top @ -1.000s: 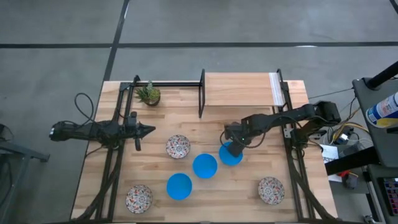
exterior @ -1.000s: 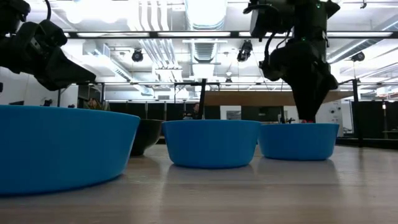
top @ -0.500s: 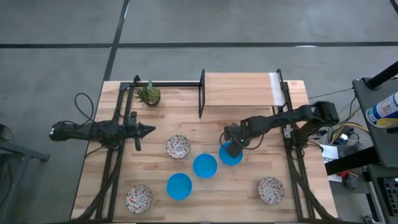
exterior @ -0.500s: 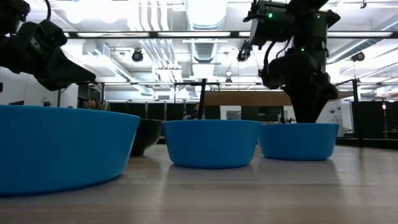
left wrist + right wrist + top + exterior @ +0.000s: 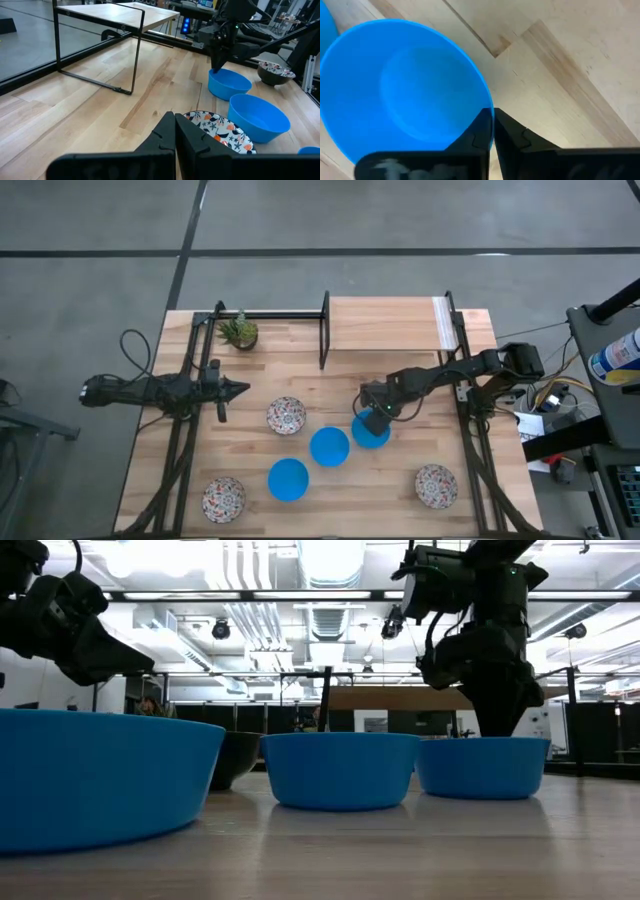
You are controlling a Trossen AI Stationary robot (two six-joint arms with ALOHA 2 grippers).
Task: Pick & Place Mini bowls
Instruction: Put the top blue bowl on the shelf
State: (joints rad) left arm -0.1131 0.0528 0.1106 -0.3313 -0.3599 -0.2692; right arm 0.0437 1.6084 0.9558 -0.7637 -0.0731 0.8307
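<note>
Three blue mini bowls (image 5: 371, 430) (image 5: 329, 446) (image 5: 288, 479) stand in a slanting row mid-table, bases on the wood. Three floral mini bowls (image 5: 286, 416) (image 5: 223, 498) (image 5: 436, 485) sit around them. My right gripper (image 5: 373, 417) is shut on the rightmost blue bowl (image 5: 405, 95). My left gripper (image 5: 240, 389) hovers shut and holding nothing, left of the nearest floral bowl (image 5: 220, 132). My right gripper pinches the far rim (image 5: 491, 109) of the rightmost blue bowl, one finger (image 5: 477, 132) inside the bowl and the other (image 5: 512, 135) outside. The fingers come from above, pointing down. The bowl (image 5: 480, 766) stands upright with its base on the table.
A small potted plant (image 5: 239, 332) stands at the far left. A black wire frame (image 5: 324, 330) and a raised wooden shelf (image 5: 385, 323) occupy the far middle and right. Bare wood lies between the shelf and the bowls.
My right gripper has shut on the far rim of the rightmost blue bowl, its wrist tipping a little above it. The bowl has stayed in place on the table.
</note>
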